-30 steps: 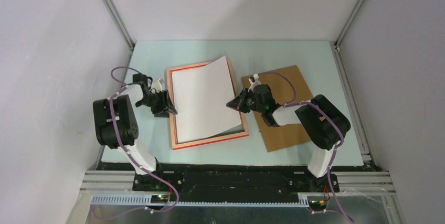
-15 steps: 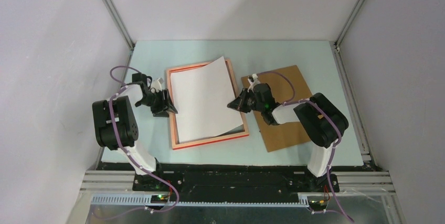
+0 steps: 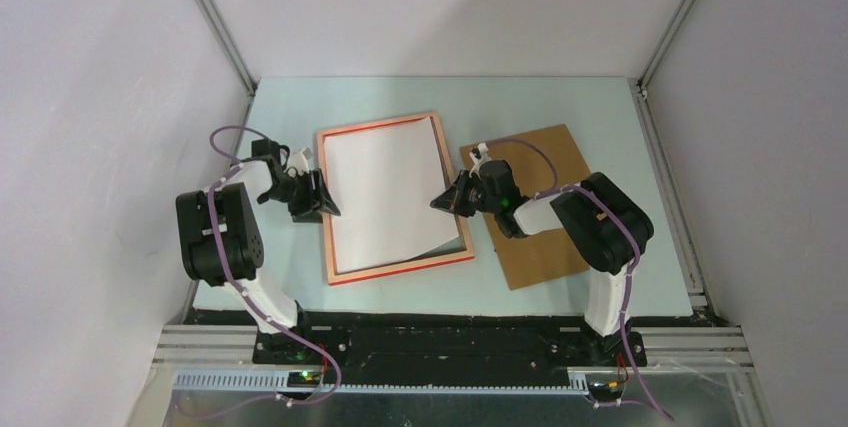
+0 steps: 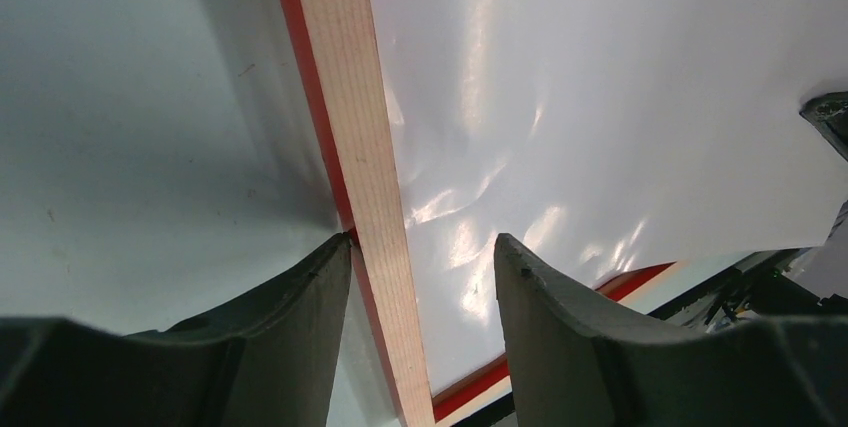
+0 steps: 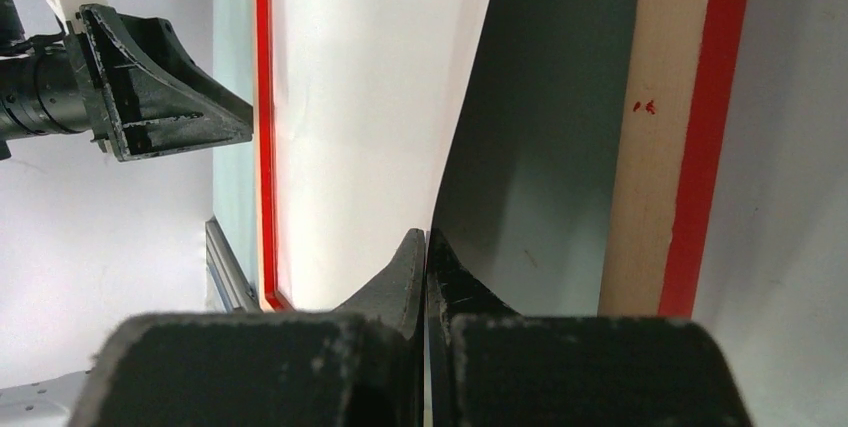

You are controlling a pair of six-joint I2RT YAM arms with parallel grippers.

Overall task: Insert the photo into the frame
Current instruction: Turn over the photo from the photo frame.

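Observation:
The frame [image 3: 400, 267] lies face down on the table, pale wood back up with red edges. The photo [image 3: 385, 192] rests in it with its white back up; its picture side is hidden. My right gripper [image 3: 440, 203] is shut on the photo's right edge and holds that edge a little above the pane, as the right wrist view shows: gripper [image 5: 427, 235], photo [image 5: 370, 97], frame rail [image 5: 660, 147]. My left gripper [image 3: 322, 202] is open and straddles the frame's left rail [image 4: 365, 147], one finger outside, one over the photo [image 4: 600, 97]; gripper [image 4: 422, 242].
A plain brown backing board [image 3: 545, 237] lies on the table right of the frame, partly under my right arm. Grey walls with metal rails stand close on the left, right and far sides.
The photo's far edge, which stuck out over the frame's far rail, has dropped inside the frame. The right gripper moved slightly left. The left gripper barely moved.

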